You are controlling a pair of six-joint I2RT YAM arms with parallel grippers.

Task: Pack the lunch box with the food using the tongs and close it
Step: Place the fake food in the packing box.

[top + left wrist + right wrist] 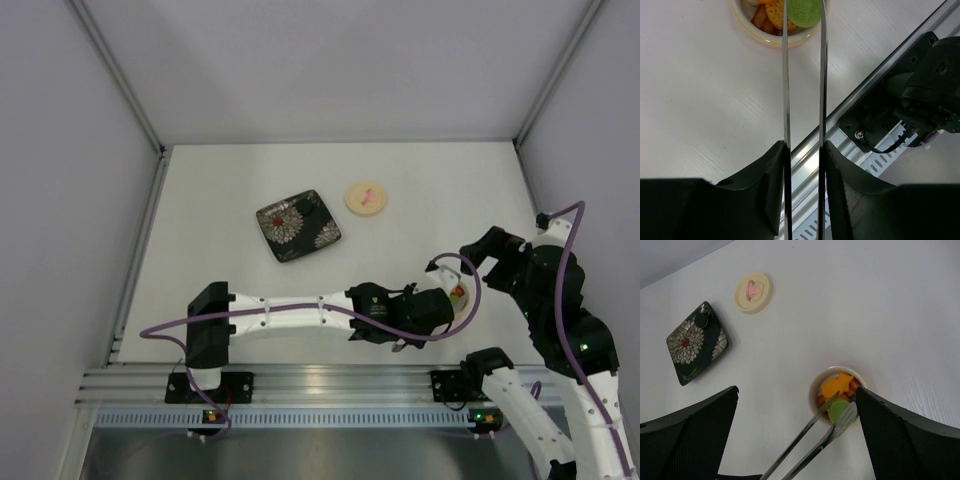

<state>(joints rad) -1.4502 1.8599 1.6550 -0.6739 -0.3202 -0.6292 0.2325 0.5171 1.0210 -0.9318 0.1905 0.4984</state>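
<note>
Left jaws gripping tongs (785, 90), tips over lunch box (765, 40)

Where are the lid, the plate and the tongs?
Lid (366, 197): top view, its middle, on the pink mark.
Plate (696, 342): right wrist view, its patterned middle.
Tongs (844, 421): right wrist view, the flat end of one arm.
</note>
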